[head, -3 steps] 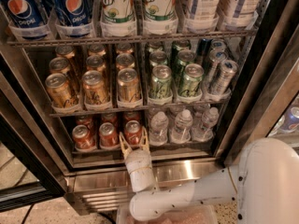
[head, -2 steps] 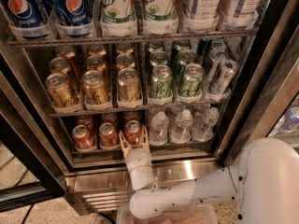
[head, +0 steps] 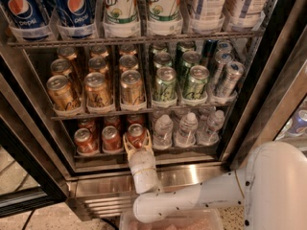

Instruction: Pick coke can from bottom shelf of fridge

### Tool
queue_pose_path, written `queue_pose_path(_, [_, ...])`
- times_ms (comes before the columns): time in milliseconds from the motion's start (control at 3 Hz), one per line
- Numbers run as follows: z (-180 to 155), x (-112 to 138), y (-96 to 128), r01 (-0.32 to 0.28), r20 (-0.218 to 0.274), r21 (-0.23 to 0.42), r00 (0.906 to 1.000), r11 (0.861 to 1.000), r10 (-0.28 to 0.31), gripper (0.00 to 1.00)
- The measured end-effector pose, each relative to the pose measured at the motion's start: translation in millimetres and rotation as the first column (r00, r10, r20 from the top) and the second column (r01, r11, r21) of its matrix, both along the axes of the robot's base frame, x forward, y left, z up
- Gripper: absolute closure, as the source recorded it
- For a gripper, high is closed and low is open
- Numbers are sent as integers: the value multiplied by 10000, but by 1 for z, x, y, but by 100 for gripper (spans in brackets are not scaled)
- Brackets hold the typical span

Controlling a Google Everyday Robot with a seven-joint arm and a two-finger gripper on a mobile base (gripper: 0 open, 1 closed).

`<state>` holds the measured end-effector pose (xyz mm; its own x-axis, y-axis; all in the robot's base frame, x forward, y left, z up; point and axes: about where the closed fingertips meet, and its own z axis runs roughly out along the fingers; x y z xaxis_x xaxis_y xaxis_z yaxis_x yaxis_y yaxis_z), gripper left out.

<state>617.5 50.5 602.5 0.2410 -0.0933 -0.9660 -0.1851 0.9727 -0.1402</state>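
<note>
The tool (head: 137,145) reaches into the fridge (head: 168,172) from 6 o'clock, at the front edge of the bottom shelf (head: 194,149). It straddles a coke can (head: 136,133), the rightmost of three red cans in the front row. Whether it is clenched on the can or merely set around it, I cannot tell. The can stands upright in its lane. The other two red cans (head: 98,139) stand at its 9 o'clock, with more behind them. Water bottles (head: 187,127) stand at its 3 o'clock on the same shelf. At its 12 o'clock, on the next rack up, are gold cans (head: 97,89), with green cans (head: 165,84) to their 3 o'clock. The white arm (head: 192,200) runs from the tool towards 4 o'clock.
</note>
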Motion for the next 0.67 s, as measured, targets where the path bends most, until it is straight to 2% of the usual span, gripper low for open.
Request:
queue_pose_path(333, [0,0,0,-1,0,0,10000,10000,1,100])
queue_pose_path(667, [0,0,0,-3,-1,1,10000,10000,3,100])
